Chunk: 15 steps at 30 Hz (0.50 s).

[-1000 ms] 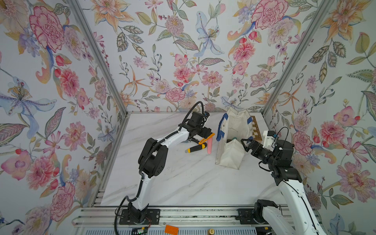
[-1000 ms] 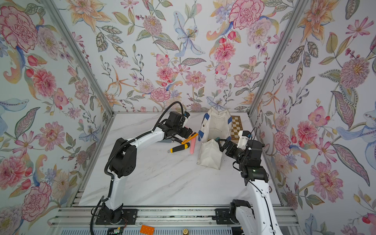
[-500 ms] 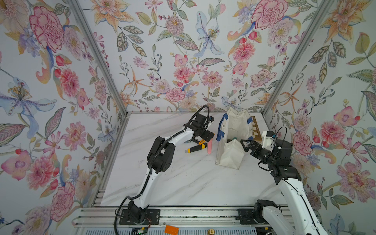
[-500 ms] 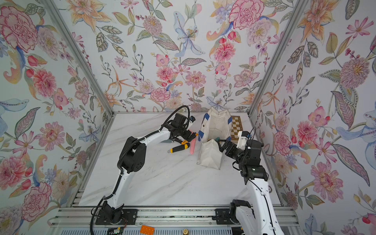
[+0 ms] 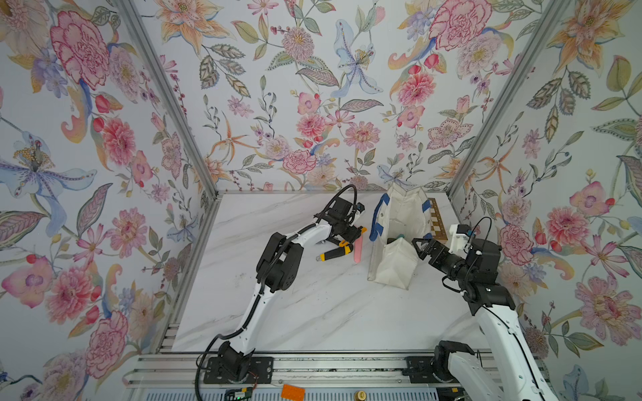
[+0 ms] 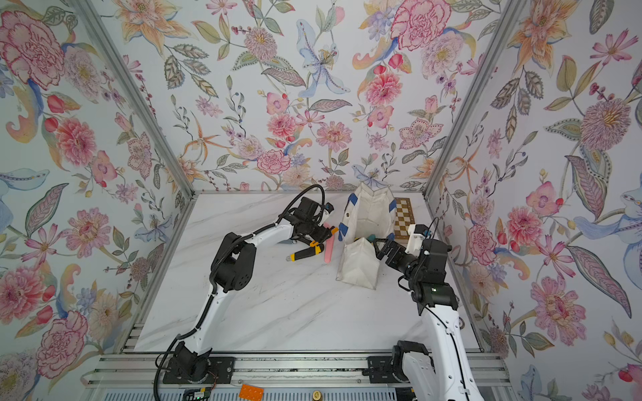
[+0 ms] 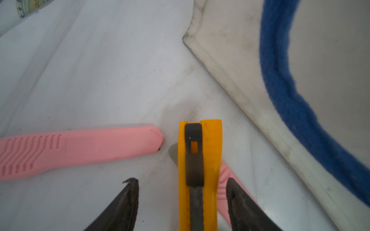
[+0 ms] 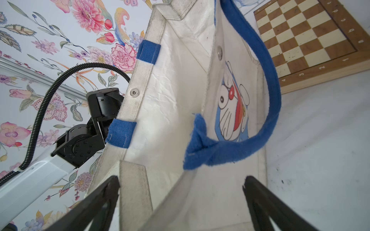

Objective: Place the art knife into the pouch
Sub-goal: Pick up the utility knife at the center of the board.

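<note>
Your left claw (image 7: 181, 181) straddles the yellow-and-black plastic art knife (image 7: 200, 160). Its fingers are apart, with a clear gap on one side, so nothing is clamped. The knife lies across a pink cutter on the white marbled desk (image 5: 312, 312), outside the white canvas pouch with blue strap handles (image 5: 399, 222) and just beside it. Another pink plastic cutter (image 7: 80, 150) points its tip at the knife. The pouch stands open near the desk's far right corner, beside a wooden chequered board (image 5: 437, 222). Your right claw (image 8: 181, 183) is spread wide at the pouch's rim, gripping nothing
</note>
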Available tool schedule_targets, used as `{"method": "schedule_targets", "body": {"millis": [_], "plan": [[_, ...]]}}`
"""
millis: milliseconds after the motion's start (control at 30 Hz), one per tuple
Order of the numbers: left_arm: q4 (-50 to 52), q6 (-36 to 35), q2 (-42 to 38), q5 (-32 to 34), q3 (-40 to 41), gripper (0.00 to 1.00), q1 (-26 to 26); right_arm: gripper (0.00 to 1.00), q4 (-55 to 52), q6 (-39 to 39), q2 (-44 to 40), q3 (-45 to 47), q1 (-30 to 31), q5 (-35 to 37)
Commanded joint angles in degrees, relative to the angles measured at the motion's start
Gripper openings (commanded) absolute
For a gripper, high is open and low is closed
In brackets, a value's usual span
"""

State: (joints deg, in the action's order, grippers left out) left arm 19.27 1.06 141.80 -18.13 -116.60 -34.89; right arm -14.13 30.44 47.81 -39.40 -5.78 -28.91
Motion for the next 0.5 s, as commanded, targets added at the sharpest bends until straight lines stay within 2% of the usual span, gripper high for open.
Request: {"method": "schedule_targets", "body": {"millis": [0, 167, 467], "plan": [[0.5, 0.6, 2.0, -2.4, -2.0, 0.64, 0.6, 0.99, -0.7, -0.9, -0.9, 0.4, -0.5, 0.8], [0.4, 1.3, 2.6, -2.6, -1.9, 0.51, 0.6, 0.99, -0.9, -0.9, -1.3, 0.5, -0.9, 0.8], [-2.9, 3.8, 1.6, -4.7, 2.2, 0.17, 0.6, 0.99, -0.9, -0.8, -1.6, 1.0, -1.5, 1.0]]}}
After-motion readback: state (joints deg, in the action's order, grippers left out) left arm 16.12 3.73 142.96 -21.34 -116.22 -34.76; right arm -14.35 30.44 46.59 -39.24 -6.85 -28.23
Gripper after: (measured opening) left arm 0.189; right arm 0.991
